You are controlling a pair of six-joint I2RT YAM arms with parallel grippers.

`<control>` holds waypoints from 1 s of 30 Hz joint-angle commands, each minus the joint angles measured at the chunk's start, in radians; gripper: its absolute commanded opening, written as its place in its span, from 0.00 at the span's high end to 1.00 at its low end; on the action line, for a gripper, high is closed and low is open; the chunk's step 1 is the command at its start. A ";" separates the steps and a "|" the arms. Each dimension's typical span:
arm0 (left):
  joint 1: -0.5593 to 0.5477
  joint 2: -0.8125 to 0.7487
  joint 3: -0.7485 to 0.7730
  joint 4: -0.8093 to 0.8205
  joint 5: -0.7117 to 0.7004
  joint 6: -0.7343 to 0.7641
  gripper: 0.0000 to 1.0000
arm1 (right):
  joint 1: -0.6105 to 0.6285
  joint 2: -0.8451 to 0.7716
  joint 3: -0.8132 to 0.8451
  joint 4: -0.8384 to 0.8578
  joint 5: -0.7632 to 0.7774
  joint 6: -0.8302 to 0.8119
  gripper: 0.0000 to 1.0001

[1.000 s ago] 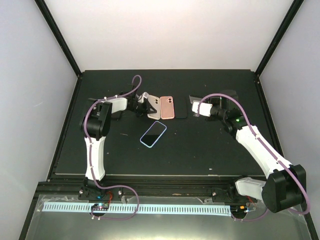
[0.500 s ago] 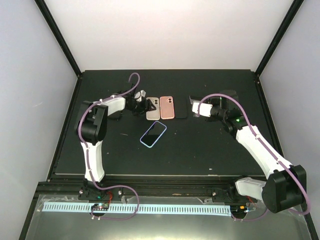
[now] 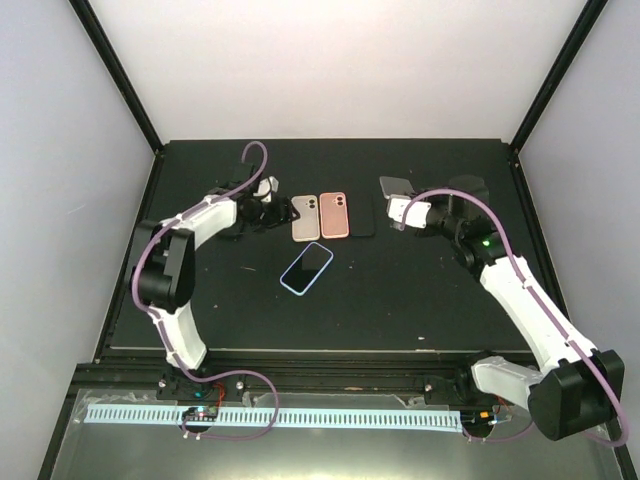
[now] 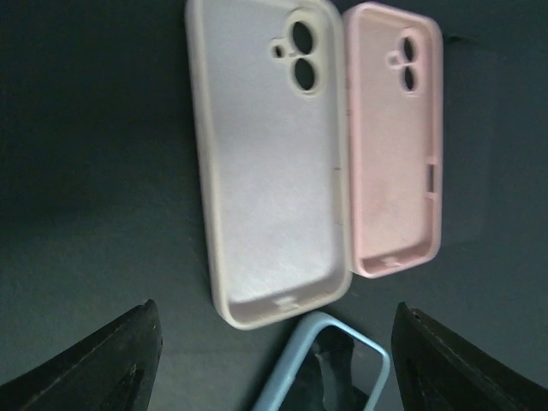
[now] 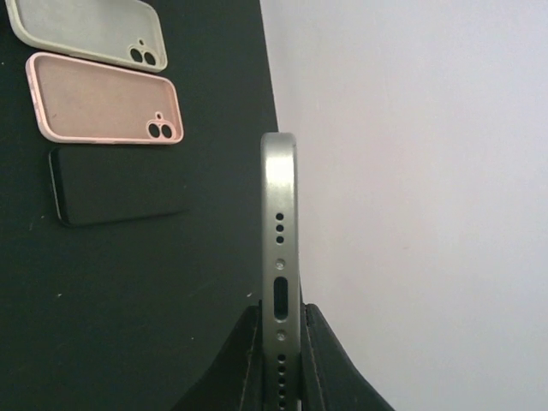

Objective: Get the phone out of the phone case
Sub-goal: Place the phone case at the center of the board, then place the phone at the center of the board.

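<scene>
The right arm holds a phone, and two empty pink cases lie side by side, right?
Not quite: one is a pink case, the other a cream case, as the left wrist view shows. The right gripper does hold a phone.

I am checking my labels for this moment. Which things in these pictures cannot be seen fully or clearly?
Right wrist: the grey phone shows only its edge; the right gripper covers its lower end.
Left wrist: the blue-rimmed phone is cut off by the bottom edge.
Right wrist: the black slab is too dark to tell phone from case.
Right wrist: the beige case is cut off by the top edge.
</scene>
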 commanded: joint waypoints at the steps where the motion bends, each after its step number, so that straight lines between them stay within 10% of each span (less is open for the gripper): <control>1: 0.009 -0.146 -0.041 0.053 0.068 -0.016 0.25 | 0.004 -0.059 0.041 0.082 -0.039 -0.009 0.99; 30: 0.024 -0.727 -0.294 0.574 0.551 -0.469 0.11 | 0.482 -0.239 -0.063 0.366 0.242 -0.157 0.99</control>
